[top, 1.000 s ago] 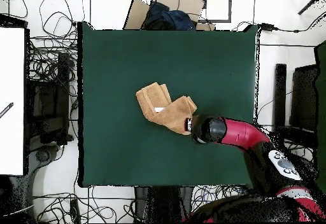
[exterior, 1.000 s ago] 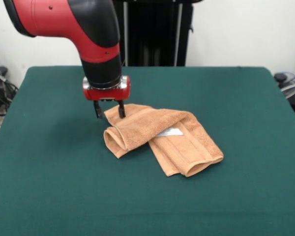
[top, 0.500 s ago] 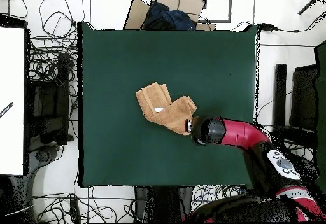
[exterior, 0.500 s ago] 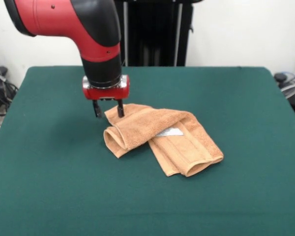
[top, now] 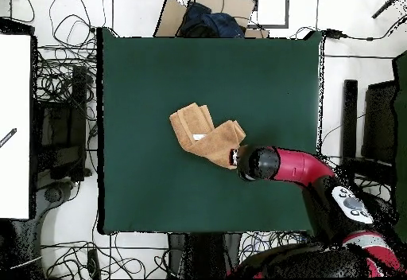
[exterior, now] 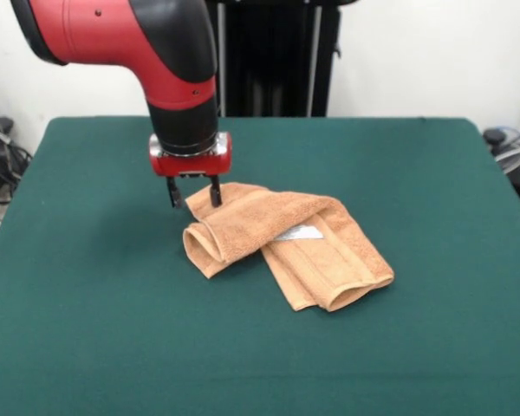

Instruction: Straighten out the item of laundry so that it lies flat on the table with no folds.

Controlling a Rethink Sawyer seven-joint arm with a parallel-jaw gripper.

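Note:
The tan-orange towel (exterior: 286,241) lies folded and bunched in a bent shape near the middle of the dark green table (exterior: 113,329), with a white tag (exterior: 299,232) on top. It also shows in the overhead view (top: 205,134). My gripper (exterior: 194,196) hangs open at the towel's far left corner, its two fingers straddling the corner's edge, holding nothing. In the overhead view the arm's wrist (top: 259,163) covers the gripper at the towel's lower right corner.
The table (top: 143,78) has wide bare felt on all sides of the towel. Cables and boxes lie on the floor round the table in the overhead view. The robot's black pedestal (exterior: 269,52) stands behind the far edge.
The gripper has kept its place over the towel's corner, staying open. The towel has not moved.

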